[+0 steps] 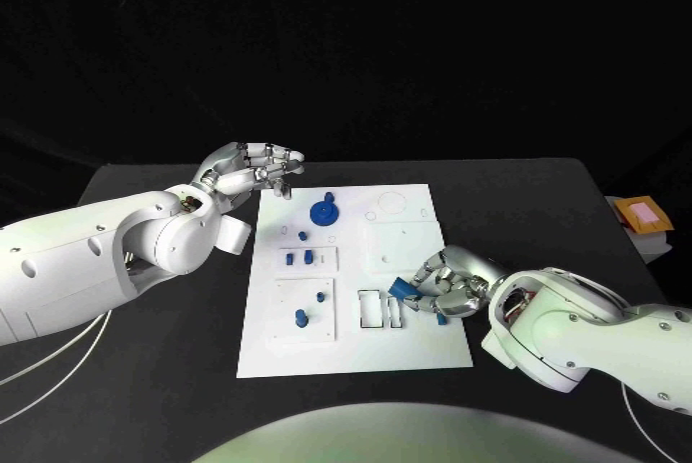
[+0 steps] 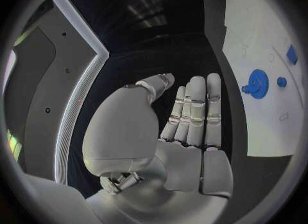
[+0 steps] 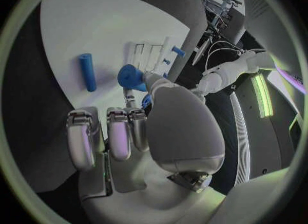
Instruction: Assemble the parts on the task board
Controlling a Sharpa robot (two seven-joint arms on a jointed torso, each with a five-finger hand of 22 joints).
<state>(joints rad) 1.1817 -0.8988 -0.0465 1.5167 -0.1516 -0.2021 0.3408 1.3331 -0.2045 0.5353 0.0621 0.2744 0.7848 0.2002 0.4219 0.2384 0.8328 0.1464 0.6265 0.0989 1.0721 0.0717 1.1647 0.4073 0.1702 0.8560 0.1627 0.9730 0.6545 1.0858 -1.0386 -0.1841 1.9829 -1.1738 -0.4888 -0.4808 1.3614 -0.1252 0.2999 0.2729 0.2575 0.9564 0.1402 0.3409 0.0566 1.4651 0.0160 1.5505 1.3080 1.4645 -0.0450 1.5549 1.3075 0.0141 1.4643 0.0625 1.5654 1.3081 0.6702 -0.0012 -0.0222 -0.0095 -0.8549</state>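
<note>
Task board [image 1: 378, 328]: white plate, centre of the head view, blue parts on it.
Right hand [image 1: 444, 286]: lower right, fingers curled around a small blue part [image 1: 408, 291] over the slotted block [image 1: 378, 308].
Loose peg [image 3: 87, 72]: lies on the board beside that hand.
Left hand [image 1: 257, 168]: upper left, off the board, fingers apart, holding nothing.
Risk: the pinched part probably tilts and jams at the slot.

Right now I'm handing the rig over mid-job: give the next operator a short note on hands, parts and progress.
Left hand: open, off the task board's far left corner, holding nothing.
Right hand: pinches a blue part over the board's right side, beside the slotted block.
Blue disc and small blue pieces stand in the left column.
A blue cylinder lies loose on the board.
Left: seat the held part, then the cylinder.
</note>
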